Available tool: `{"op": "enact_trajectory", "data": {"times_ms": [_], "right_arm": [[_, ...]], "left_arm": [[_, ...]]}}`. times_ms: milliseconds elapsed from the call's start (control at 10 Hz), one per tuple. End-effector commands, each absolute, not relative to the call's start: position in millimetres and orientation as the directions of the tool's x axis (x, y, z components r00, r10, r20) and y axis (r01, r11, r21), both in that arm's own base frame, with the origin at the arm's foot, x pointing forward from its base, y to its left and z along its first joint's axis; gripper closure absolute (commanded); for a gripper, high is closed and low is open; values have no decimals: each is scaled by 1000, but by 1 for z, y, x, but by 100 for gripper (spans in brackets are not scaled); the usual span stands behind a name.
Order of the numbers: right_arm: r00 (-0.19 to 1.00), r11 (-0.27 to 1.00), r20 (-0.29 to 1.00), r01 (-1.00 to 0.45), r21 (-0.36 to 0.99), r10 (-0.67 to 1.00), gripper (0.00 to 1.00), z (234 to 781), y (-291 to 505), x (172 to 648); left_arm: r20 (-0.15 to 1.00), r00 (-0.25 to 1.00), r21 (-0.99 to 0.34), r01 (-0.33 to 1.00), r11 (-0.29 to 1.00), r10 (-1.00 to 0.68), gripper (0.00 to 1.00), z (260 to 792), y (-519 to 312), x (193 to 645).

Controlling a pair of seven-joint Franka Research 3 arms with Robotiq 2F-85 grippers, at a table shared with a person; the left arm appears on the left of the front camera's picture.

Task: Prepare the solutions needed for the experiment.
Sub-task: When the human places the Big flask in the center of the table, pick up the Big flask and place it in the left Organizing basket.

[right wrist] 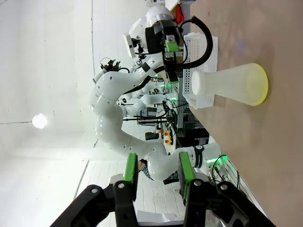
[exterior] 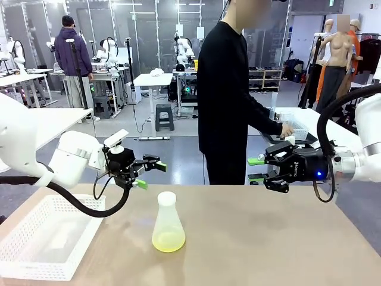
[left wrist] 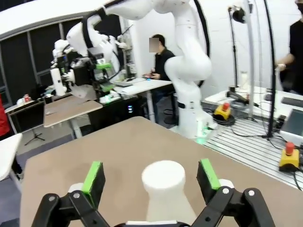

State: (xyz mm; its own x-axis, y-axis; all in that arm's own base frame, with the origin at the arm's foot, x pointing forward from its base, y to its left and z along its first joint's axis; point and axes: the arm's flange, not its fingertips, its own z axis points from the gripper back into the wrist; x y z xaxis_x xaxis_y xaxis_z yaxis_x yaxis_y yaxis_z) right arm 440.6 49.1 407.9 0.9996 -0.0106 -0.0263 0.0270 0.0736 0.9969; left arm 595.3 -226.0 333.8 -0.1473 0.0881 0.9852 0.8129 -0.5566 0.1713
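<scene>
A frosted conical flask [exterior: 167,217] stands upright near the middle of the brown table [exterior: 268,238]. A shallow layer of pale yellow-green solution [exterior: 168,241] lies in its bottom. My left gripper [exterior: 151,174] hovers open just left of and above the flask's mouth, not touching it. In the left wrist view the flask's mouth [left wrist: 163,177] shows beyond the gap between the green pads [left wrist: 93,182]. My right gripper [exterior: 256,169] hangs over the far right of the table, jaws apart and holding nothing. From the right wrist view the flask [right wrist: 227,85] and solution [right wrist: 259,85] lie farther off.
A white mesh basket [exterior: 47,238] sits at the table's front left corner. A person in black [exterior: 226,89] stands beyond the far edge, one hand [exterior: 287,129] reaching to a separate table on the right.
</scene>
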Motion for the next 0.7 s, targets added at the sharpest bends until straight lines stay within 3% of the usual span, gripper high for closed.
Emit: {"op": "enact_trajectory", "data": {"times_ms": [0,600], "right_arm": [[1000,75,-24,25,997,-7,55,409,49,439],[1000,75,-24,25,997,-7,55,409,49,439]], "left_arm": [[991,-119,128,768,-627,56,0,327,-235,605],[994,-104,96,776,-623,23,0,294,-247,608]]}}
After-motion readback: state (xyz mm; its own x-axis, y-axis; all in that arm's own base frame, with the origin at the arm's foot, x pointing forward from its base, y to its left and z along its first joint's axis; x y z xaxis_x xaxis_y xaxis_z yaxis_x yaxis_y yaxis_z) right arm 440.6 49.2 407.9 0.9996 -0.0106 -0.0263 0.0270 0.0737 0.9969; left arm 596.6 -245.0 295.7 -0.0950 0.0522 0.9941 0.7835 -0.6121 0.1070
